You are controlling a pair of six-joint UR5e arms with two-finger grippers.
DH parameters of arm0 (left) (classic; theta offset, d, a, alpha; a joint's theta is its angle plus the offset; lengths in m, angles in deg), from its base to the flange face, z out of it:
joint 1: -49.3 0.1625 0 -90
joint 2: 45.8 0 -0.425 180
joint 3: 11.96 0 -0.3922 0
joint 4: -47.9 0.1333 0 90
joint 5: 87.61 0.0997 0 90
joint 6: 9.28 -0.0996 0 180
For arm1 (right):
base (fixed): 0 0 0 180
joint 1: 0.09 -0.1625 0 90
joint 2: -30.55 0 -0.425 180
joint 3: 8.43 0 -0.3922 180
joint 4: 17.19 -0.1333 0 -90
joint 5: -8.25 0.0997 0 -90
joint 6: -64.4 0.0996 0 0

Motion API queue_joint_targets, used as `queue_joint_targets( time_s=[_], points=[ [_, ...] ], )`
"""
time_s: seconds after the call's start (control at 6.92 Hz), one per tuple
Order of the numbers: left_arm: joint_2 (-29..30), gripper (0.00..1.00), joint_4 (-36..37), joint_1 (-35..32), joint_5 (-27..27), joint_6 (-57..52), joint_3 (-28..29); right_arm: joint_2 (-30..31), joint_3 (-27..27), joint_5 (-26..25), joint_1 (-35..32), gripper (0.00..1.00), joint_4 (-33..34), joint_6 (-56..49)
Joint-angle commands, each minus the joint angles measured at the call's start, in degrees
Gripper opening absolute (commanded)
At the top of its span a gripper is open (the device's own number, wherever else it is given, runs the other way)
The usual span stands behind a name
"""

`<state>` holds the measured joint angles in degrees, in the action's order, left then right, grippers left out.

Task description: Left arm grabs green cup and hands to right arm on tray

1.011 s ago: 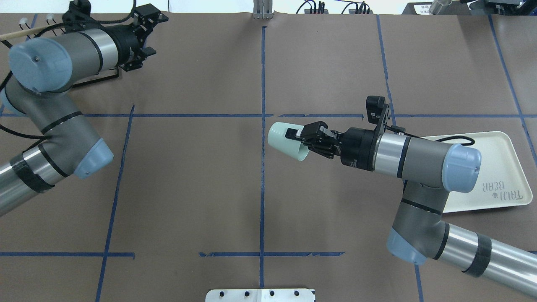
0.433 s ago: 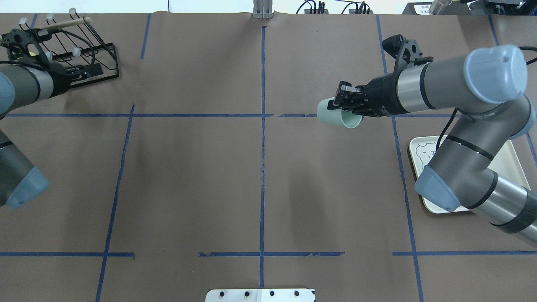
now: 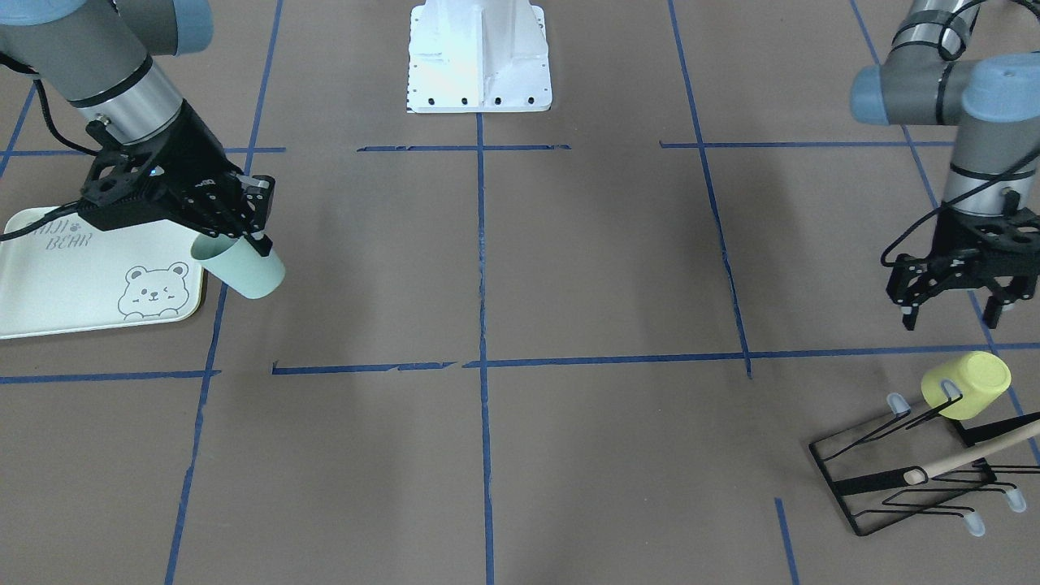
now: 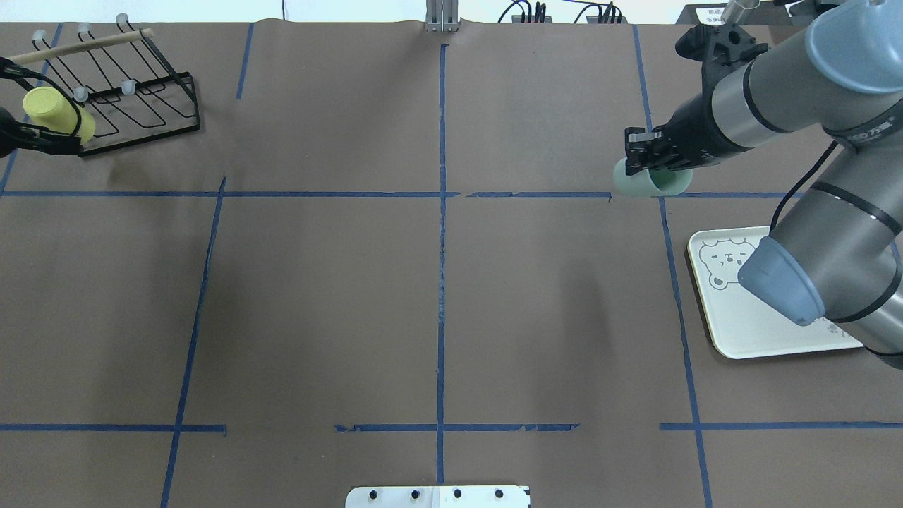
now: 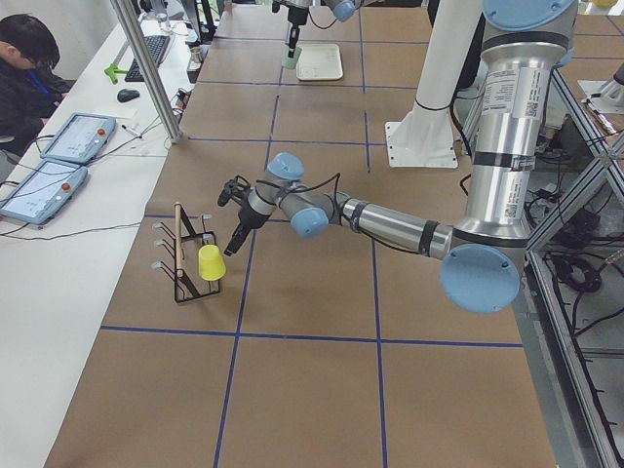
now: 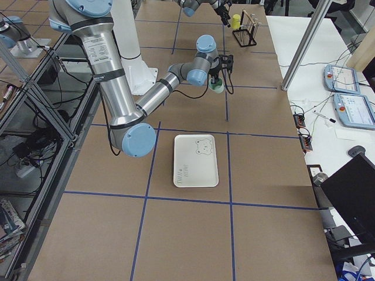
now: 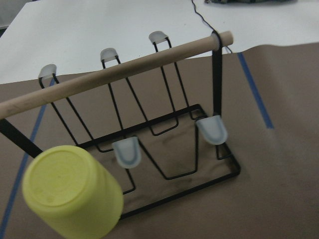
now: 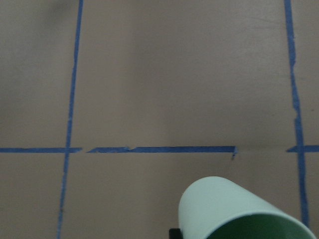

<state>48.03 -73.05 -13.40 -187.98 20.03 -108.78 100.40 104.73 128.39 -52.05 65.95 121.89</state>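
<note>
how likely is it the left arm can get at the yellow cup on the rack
Probably yes: the left gripper hangs open close to the yellow cup on the rack, nothing between them.

Overhead and front cams look down from opposite sides, both catching the tray (image 4: 748, 321), side cams shoot lengthwise, wrist cams up close.

Tally by kind on the 1 worktop (image 3: 569, 268)

Cups: 2, being 1 green cup (image 3: 248, 276) and 1 yellow cup (image 3: 967, 385). Trays: 1 tray (image 3: 49, 284), printed with 1 bear (image 3: 154, 291). Racks: 1 black wire rack (image 4: 141, 141) carrying 1 wooden dowel (image 7: 124, 71). Arms: 2, the left arm (image 3: 975, 158) and the right arm (image 3: 89, 57). Pincers: 2, the left pincer (image 3: 951, 317) and the right pincer (image 3: 244, 236).
</note>
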Motion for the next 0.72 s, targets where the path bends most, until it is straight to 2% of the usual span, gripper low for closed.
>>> queue_joint_targets(
  time_s=[0.0, 0.14, 0.43, 0.58],
  points=[
    [0.6, 1.0, 17.1, -11.7, -12.4, -20.2, 0.7, 0.9, 0.4, 0.9, -4.8, 0.0, 7.9, -13.6],
    [0.6, 1.0, 22.6, -14.6, -18.9, -20.9, 0.7, 2.2, 0.0, 3.9, -7.1, 0.0, 8.7, -17.2],
    [-1.4, 1.0, 25.8, -18.9, -32.4, -22.9, 1.3, 9.5, 0.3, 10.3, -13.1, 0.0, 8.4, -24.7],
    [-2.8, 1.0, 27.3, -20.7, -37.3, -23.1, 1.1, 13.1, 0.3, 10.7, -14.4, 0.0, 8.3, -28.7]
  ],
)
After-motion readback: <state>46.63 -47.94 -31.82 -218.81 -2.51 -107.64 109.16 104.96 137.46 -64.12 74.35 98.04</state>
